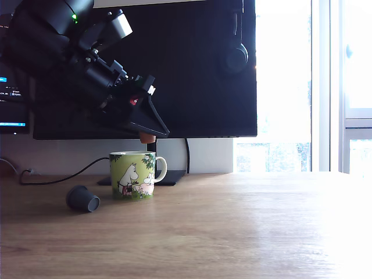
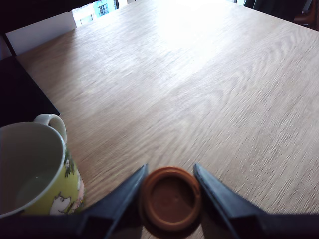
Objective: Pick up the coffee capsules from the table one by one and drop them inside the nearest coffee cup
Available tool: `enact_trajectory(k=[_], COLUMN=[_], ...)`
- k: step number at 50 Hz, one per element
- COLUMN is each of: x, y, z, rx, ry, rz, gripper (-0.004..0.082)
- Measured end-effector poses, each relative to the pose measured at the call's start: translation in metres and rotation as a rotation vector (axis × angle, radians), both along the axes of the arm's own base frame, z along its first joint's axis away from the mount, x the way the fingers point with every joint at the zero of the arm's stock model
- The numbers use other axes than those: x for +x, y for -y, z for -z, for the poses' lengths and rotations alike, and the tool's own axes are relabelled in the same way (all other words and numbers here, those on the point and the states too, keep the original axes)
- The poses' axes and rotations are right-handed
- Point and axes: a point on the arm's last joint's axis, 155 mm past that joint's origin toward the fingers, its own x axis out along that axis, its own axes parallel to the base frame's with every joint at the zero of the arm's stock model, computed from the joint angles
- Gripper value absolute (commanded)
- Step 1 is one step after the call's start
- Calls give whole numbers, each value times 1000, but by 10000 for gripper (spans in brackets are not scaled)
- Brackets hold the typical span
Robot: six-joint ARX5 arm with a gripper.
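Exterior view. A broad light-brown wooden table with visible grain fills the lower half of the frame; strong daylight washes out its right side. A large dark monitor spans the upper centre, its stand foot behind the mug, and headphones hang at its upper right. A bright window occupies the right edge. A second screen shows at the far left, and a dark cable trails over the table at left centre.

The arm enters from the upper left. Its gripper hangs just above the light-green coffee cup, jaws clamped on the brown-orange capsule, which shows only as a small tip beneath the dark fingers. The cup stands upright at left centre, handle toward the exterior view's right. The dark grey capsule lies on its side on the table, just beside the cup at lower left.

Wrist view. The brown-orange capsule sits between the two dark fingers at bottom centre, touching both. The cup's white interior appears at lower left, and bare wood grain fills most of the rest.
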Motion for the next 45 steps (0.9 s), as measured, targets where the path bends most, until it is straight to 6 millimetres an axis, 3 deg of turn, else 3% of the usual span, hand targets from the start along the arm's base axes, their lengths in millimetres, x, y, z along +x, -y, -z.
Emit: enact_trajectory(k=[24,45], x=[0,-1], y=[-1,-13], z=[2,16], rx=[-4,30], ry=[-20,-73], rz=[-13,-32], gripper=[200,200])
